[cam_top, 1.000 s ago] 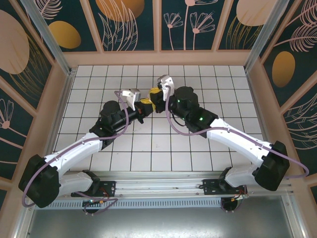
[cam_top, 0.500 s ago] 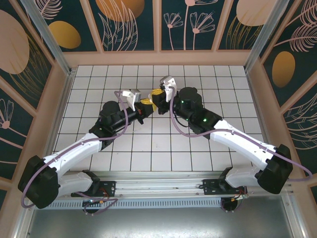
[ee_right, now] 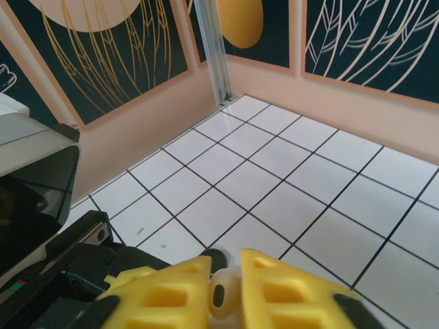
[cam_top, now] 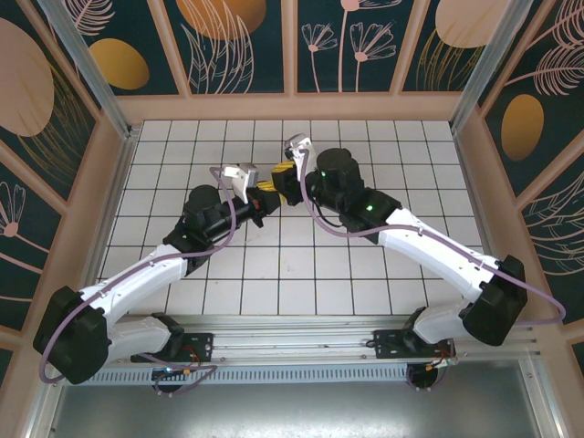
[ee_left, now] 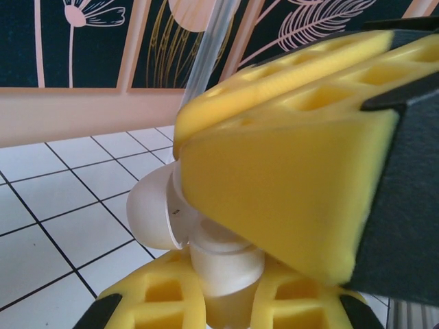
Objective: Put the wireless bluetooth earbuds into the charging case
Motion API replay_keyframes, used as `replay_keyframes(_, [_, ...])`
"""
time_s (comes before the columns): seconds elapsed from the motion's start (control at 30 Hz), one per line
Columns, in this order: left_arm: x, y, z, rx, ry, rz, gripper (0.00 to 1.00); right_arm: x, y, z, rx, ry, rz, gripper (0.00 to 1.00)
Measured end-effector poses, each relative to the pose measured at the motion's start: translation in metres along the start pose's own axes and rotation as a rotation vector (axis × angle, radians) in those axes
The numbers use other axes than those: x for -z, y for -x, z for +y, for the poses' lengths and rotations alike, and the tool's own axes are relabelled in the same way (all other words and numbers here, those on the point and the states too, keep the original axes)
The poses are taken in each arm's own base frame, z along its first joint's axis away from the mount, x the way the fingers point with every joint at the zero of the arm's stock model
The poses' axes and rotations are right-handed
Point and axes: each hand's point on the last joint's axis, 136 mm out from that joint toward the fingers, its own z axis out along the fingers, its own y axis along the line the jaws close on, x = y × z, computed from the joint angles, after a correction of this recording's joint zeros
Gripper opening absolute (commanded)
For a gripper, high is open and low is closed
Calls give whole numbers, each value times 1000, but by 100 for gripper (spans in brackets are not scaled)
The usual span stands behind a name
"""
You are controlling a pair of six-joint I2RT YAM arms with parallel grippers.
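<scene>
Jaws flanking, left gripper (ee_left: 206, 240) one white earbud (ee_left: 156, 214), right gripper (ee_right: 226, 273) the same one

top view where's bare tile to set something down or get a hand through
Free: the tiled floor rows along the back wall, the strip between the left arm and the left wall, and the near-middle patch between both forearms. Crowded: centre back, where the left tool and right tool meet on a white earbud.

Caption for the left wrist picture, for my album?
The left gripper shut, its yellow fingers clamping a white rounded piece above white tiles.
</scene>
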Motion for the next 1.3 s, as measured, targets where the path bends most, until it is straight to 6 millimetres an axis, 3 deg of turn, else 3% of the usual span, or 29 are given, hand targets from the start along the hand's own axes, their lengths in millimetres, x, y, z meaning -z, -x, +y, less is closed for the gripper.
replay_keyframes(0.23, [0, 1, 0, -25, 0, -3, 0, 0, 4, 2, -46, -5, 38, 37])
replay_keyframes(0.43, [3, 7, -4, -51, -9, -25, 0, 3, 12, 1, -81, -20, 52, 41])
replay_keyframes(0.7, [7, 12, -8, -78, -21, -58, 0, 9, 24, 3, -103, -26, 49, 39])
replay_keyframes(1.03, [9, 12, -8, -99, -21, -60, 0, 9, 16, 2, -109, -32, 81, 36])
replay_keyframes(1.3, [8, -5, -2, -167, 3, 9, 0, 11, 15, 1, -110, -34, 95, 31])
